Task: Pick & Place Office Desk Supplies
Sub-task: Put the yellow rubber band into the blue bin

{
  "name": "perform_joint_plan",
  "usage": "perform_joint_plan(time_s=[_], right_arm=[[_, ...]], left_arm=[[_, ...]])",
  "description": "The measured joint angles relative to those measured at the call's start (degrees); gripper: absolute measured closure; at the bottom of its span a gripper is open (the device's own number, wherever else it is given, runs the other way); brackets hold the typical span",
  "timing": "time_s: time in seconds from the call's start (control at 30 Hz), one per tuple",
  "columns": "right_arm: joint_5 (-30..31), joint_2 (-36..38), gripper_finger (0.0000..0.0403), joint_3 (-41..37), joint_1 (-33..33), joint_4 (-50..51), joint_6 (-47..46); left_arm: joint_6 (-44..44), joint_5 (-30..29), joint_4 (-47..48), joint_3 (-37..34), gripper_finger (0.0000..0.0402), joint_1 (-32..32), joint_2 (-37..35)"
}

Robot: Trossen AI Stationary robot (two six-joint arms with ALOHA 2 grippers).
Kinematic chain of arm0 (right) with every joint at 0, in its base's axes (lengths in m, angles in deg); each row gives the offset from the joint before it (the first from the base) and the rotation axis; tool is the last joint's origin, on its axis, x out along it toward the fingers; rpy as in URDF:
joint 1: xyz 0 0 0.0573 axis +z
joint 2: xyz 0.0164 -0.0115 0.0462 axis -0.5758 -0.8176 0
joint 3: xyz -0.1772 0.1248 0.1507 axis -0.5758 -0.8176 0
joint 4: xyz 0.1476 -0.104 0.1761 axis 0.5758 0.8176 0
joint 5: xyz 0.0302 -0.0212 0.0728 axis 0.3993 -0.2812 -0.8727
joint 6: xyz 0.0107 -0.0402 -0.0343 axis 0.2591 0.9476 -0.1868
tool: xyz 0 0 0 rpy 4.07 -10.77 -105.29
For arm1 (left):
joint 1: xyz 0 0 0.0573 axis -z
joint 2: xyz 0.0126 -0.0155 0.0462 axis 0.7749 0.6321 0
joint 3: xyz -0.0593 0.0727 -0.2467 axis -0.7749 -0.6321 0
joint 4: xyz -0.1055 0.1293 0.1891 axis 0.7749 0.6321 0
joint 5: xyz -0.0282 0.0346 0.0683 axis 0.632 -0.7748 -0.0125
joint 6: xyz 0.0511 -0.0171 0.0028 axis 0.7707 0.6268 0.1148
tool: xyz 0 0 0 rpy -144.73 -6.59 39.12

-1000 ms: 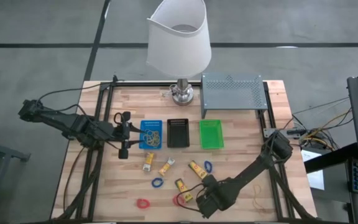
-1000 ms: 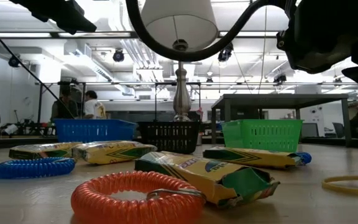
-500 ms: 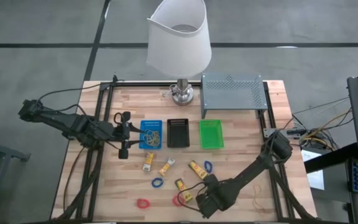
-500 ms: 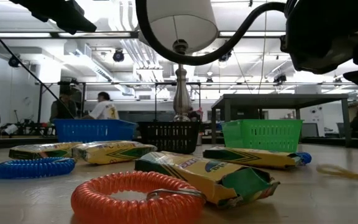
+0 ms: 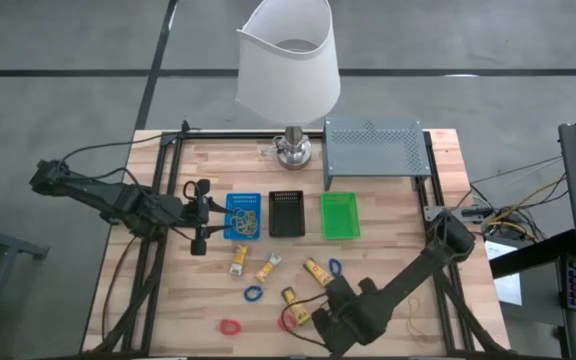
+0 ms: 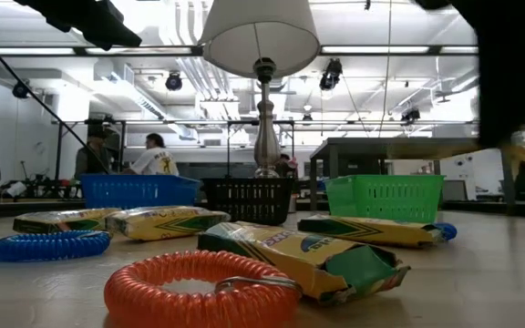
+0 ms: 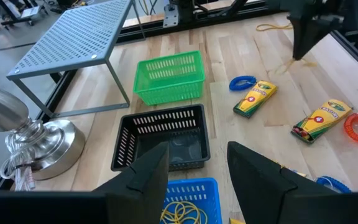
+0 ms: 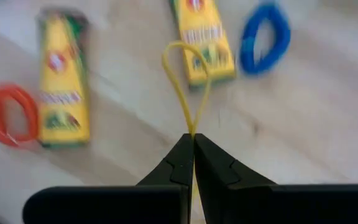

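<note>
My right gripper [image 5: 328,325] hangs above the table's near middle, shut on a thin tan rubber band [image 8: 185,81]. Below it lie yellow packets [image 5: 293,300] [image 5: 316,270], a red ring [image 5: 288,322] and a blue ring [image 5: 333,267], flat on the wood. Two more packets [image 5: 253,265], a blue ring [image 5: 254,294] and a red ring [image 5: 230,326] lie farther left. My left gripper [image 7: 197,168] waits open above the left side, next to the blue tray [image 5: 244,215], which holds rubber bands. My right gripper pinches the rubber band between its two fingertips [image 8: 182,155], where the loop's two strands run together [image 8: 192,127]. The fingers slant steeply down from above. The open loop reaches out past the tips; the low view shows none of it on the table.
A black tray [image 5: 287,213] and a green tray [image 5: 339,215] stand right of the blue one. Behind them are a lamp [image 5: 290,150] and a grey perforated shelf [image 5: 373,145]. Another tan band [image 7: 275,27] lies on the wood near the right edge.
My right gripper has risen and tipped. The tan band that lay at the right of the low view was lifted off the wood and is now gone from the table. The arm now darkens that view's upper right.
</note>
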Motion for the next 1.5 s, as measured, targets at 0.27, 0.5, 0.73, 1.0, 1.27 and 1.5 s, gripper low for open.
perform_joint_plan(time_s=[0.27, 0.5, 0.73, 1.0, 1.27, 1.5], right_arm=[[20.8, 0.2, 0.0395, 4.5, 3.5, 2.6, 3.2], [40.7, 0.2, 0.0395, 1.5, 5.1, 3.0, 3.2], [55.9, 0.2, 0.0395, -2.9, 4.5, 3.4, 3.1], [61.7, 0.2, 0.0395, -6.7, 1.7, 3.6, 1.7], [61.6, 0.4, 0.0395, -6.8, -0.7, 3.5, 2.5], [61.5, 0.9, 0.0395, -6.0, -2.6, -0.3, 5.0]], left_arm=[[0.0, 0.0, 0.0, 0.0, 0.0233, 0.0, 0.0], [0.0, 0.0, 0.0, 0.0, 0.0233, 0.0, 0.0], [0.0, 0.0, 0.0, 0.0, 0.0233, 0.0, 0.0], [0.0, 0.0, 0.0, 0.0, 0.0233, 0.0, 0.0], [0.0, 0.0, 0.0, 0.0, 0.0233, 0.0, 0.0], [0.0, 0.0, 0.0, 0.0, 0.0233, 0.0, 0.0]])
